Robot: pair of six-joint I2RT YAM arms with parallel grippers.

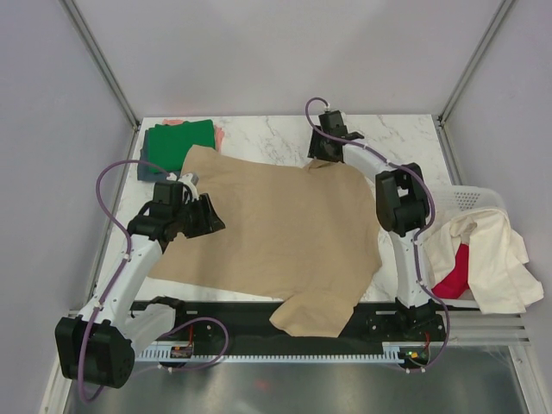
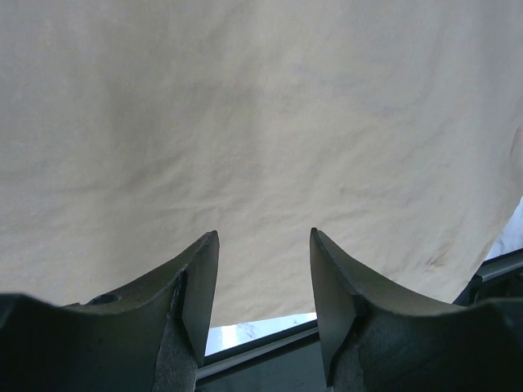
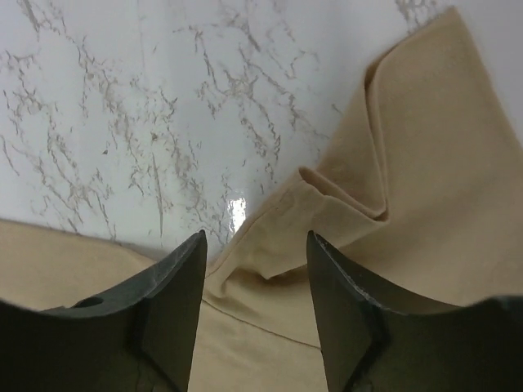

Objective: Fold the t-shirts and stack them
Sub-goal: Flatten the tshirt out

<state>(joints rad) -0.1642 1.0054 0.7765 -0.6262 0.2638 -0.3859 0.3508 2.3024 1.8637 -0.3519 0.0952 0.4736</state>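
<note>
A: What stands by the marble table point(image 1: 405, 129)?
B: A white mesh basket point(image 1: 473, 198) at its right edge, reaching past it.
A: And along its near edge?
B: A black rail point(image 1: 233, 312). Behind its far corners rise metal posts point(image 1: 99, 57) and pale grey walls point(image 1: 285, 52).

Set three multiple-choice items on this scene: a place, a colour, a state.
1. Where is the green t-shirt?
A. far-left corner of the table
B. in the basket
C. off the near edge
2. What colour is the spread t-shirt?
A. red
B. tan
C. green
3. The left gripper is:
A. shut on cloth
B. open
C. out of view
Answers: 1 A, it sits folded by the far-left corner; 2 B, tan cloth covers the tabletop's middle; 3 B, its fingers stand apart.
</note>
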